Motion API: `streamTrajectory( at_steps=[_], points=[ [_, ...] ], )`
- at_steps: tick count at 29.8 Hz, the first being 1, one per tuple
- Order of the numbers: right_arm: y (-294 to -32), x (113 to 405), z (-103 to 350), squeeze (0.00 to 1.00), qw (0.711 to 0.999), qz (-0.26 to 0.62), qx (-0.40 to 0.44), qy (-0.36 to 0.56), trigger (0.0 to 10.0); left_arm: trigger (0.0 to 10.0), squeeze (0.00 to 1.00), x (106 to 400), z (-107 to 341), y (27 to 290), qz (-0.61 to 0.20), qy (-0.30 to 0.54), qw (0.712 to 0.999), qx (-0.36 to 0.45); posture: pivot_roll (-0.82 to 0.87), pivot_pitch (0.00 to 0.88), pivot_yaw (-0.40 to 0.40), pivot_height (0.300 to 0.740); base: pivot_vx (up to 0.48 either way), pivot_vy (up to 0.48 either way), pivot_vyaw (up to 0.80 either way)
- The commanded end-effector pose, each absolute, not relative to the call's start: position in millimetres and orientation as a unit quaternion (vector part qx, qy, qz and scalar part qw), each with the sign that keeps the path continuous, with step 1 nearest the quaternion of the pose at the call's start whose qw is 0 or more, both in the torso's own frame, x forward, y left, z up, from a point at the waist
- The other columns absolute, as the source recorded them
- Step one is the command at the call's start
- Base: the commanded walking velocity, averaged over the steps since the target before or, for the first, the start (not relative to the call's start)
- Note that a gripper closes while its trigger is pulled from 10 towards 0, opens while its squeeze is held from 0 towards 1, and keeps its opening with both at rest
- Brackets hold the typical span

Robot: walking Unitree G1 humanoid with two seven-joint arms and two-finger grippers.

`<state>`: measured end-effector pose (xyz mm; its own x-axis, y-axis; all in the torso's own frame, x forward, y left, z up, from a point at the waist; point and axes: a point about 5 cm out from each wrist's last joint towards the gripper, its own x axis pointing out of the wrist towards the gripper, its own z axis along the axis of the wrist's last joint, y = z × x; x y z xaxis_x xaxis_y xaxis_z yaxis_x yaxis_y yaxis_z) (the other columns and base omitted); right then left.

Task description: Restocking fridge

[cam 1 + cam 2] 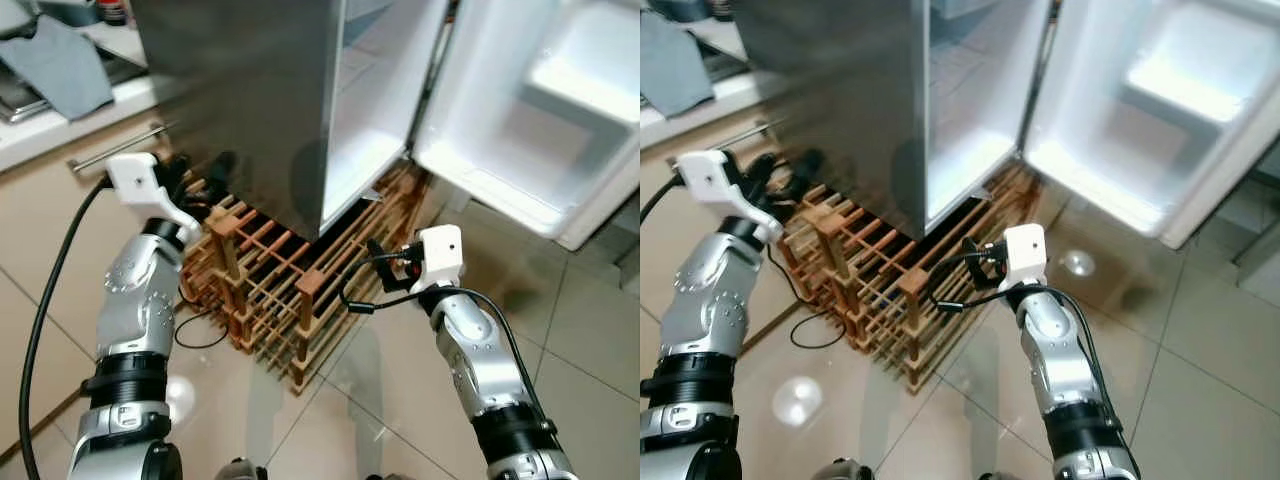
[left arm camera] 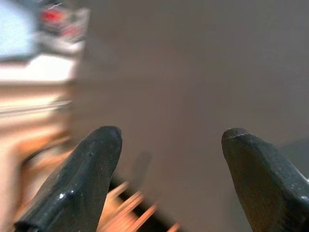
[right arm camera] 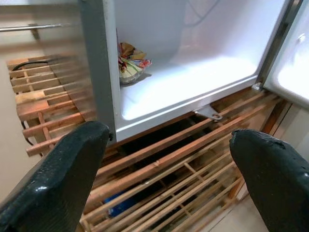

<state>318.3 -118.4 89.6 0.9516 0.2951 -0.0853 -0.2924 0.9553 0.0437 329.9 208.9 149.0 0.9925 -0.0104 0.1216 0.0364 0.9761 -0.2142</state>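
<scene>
Standing open, fridge (image 1: 250, 90) sits on wooden rack (image 1: 270, 290), door (image 1: 540, 120) swung wide. Left gripper (image 2: 169, 140) spread, empty, near steel side. Right gripper (image 3: 166, 145) spread, empty, facing lower compartment; colourful packet, perhaps snack (image 3: 130, 63), inside.

Bright fridge (image 1: 560, 90) glare — left wrist blurred

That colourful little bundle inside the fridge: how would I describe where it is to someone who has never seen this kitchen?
Find the open fridge standing on a wooden slatted rack. Look at its white bottom floor, just behind the left wall. There sits a small colourful packet in a dish-like holder, the one bright thing in that white interior.
</scene>
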Motion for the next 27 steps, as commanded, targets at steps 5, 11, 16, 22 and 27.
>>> streamTrajectory(
  at_steps=[5,11,16,22,27],
  points=[
    [-103,325,93,0.0,0.984,0.167,0.04,0.04,10.0,10.0,0.0,326,141,172,-0.032,-0.046,0.996,-0.074,0.0,0.0,-0.021,0.74,0.0,0.0,0.57],
    [-111,327,92,0.0,0.987,0.146,0.061,0.041,10.0,10.0,0.0,327,139,171,-0.022,-0.04,0.999,-0.015,-0.02,0.0,-0.012,0.74,0.0,0.0,0.57],
    [-118,326,91,0.0,0.99,0.124,0.061,0.038,10.0,10.0,0.0,332,127,186,0.019,-0.008,1.0,0.003,-0.04,0.0,-0.002,0.74,0.0,0.0,0.57],
    [-117,324,86,0.0,0.991,0.123,0.035,0.042,10.0,10.0,0.0,334,126,189,0.032,-0.002,0.999,0.006,-0.05,0.0,0.005,0.74,0.0,0.301,0.08],
    [-115,323,87,0.0,0.99,0.13,0.028,0.039,10.0,10.0,0.0,337,128,183,0.021,-0.011,1.0,0.009,-0.05,0.0,0.011,0.74,0.0,0.0,0.73]
  ],
)
